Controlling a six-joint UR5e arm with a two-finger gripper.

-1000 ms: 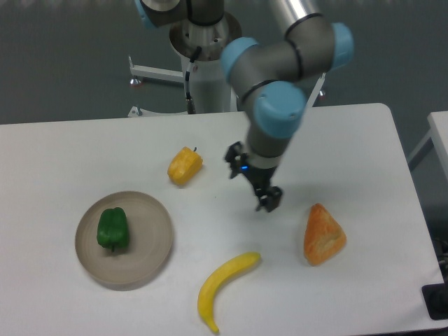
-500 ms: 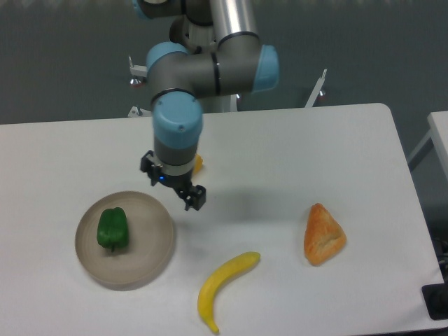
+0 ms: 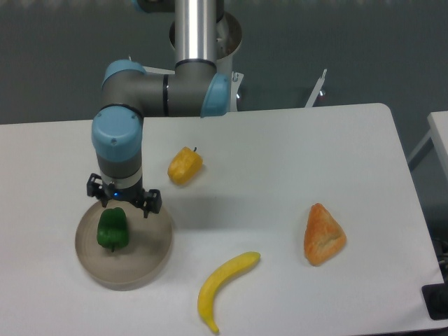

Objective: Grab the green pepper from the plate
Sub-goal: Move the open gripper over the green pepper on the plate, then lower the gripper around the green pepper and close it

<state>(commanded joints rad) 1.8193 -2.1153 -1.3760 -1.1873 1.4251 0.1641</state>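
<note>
— Hovering over the plate's far edge, is it? Where's the hand (image 3: pixel 123 201) exactly?

— Just above and behind the green pepper (image 3: pixel 112 228), wrist pointing straight down. Two dark lugs stick out either side of the wrist: the fingertips, standing wide open and clear above the pepper, not touching it.

— And the pepper itself?

— Sitting on the plate (image 3: pixel 150 248), left of the plate's middle, with nothing else on the dish. So I'd call this the approach step: lined up roughly, grasp not yet made.

— What does the next move want?

— My guess: centre the fingers over the pepper, come down so they straddle it, close, then lift clear of the low rim. The pepper is blocky and lobed, with a glossy dark-green skin, so I'd expect it to slip unless the fingers close across its flatter sides.

— Anything else about?

— Moving out from the plate, which is round, flat, matte grey-beige: a yellow pepper (image 3: pixel 185 166) of similar size lies near the arm, well clear of the dish. A curved yellow banana (image 3: pixel 224 285) lies toward the front of the white bench (image 3: pixel 280 140), and a rough orange wedge, perhaps bread (image 3: pixel 323 234), is further right. None of them crowd the grasp.
</note>
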